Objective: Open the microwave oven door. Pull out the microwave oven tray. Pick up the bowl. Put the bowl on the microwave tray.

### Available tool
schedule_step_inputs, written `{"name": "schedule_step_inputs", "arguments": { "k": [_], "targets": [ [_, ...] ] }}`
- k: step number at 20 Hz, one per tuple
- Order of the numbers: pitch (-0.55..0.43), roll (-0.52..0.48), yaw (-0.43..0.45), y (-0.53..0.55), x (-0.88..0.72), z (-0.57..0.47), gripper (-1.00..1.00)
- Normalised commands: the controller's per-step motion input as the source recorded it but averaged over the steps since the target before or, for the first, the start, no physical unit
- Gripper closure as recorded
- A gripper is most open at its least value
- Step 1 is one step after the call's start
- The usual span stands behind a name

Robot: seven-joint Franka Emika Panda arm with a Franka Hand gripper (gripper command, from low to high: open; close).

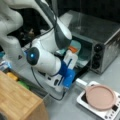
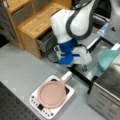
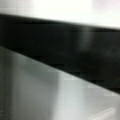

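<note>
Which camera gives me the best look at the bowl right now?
A front view shows the bowl best: its teal rim and side at the microwave oven opening. In a front view the arm hides most of it. The wrist view shows none.

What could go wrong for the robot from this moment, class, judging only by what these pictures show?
1. The bowl sits at the mouth of the microwave oven, tilted in a front view; it might tip or slide off.
2. The arm's wrist hangs low over the open microwave oven door; a careless move could strike it.
3. The white appliance with the pink disc stands close by the door, so a swing outward might knock it.
</note>
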Motion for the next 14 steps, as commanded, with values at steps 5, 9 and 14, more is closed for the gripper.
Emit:
{"name": "schedule_step_inputs", "arguments": {
  "k": [5,9,14],
  "targets": [
    [0.013,0.190,-0.012,-0.07,0.13,-0.02,-1.00],
    [0.013,0.190,-0.012,-0.07,0.13,-0.02,-1.00],
    [0.013,0.190,-0.012,-0.07,0.13,-0.02,-1.00]
  ]
}}
